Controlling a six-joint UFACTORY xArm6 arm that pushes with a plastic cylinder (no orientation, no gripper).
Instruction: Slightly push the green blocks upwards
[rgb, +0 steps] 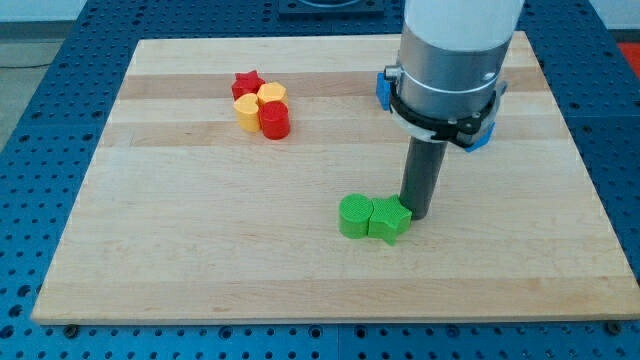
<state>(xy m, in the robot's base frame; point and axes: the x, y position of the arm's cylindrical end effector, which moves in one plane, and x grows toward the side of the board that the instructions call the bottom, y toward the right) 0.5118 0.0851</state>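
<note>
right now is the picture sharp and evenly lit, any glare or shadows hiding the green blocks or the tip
Camera view: sharp and evenly lit, with only soft shadows under the blocks. No glare on the wooden board. The green cylinder and green star show clearly, touching each other. My tip is sharp too, right beside the star on the view's right. The arm's body hides part of the blue blocks.
</note>
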